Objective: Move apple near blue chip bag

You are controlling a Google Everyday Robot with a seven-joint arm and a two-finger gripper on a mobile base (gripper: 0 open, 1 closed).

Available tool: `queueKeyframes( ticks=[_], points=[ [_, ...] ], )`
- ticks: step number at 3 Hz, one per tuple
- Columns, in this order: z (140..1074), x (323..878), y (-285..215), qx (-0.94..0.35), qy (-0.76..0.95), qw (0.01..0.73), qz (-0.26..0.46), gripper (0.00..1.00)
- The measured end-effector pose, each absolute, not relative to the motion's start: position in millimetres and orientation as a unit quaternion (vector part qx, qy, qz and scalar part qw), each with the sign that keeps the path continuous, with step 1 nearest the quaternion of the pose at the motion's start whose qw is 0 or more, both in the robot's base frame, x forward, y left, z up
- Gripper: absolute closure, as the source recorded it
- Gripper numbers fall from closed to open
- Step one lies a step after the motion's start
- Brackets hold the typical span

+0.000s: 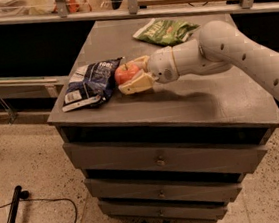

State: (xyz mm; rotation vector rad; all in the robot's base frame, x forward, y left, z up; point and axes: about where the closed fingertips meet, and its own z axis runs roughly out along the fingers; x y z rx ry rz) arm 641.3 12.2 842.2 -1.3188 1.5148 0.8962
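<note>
The red-orange apple (126, 72) sits between the cream fingers of my gripper (129, 75), low over the grey cabinet top (198, 99). The gripper is opening around the apple, one finger behind it and one in front. The dark navy-blue chip bag (92, 82) with white lettering lies flat just left of the apple, its right edge touching or almost touching the fruit. My white arm (233, 52) reaches in from the right.
A green snack bag (165, 31) lies at the back of the cabinet top, behind my arm. The cabinet has several drawers (160, 159) below. A shelf rail and posts run behind. A black cable and pole lie on the floor at the lower left.
</note>
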Motion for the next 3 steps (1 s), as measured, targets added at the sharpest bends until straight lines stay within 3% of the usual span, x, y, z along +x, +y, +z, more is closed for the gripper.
queueKeyframes(
  ticks=[1,2,3],
  points=[
    [844.8,643.5,8.7,-0.53,0.612,0.459,0.366,0.17],
    [847.3,643.1,6.7,-0.53,0.605,0.463,0.371,0.0],
    [848.6,641.2,6.9,-0.533,0.599,0.464,0.377,0.0]
  ],
)
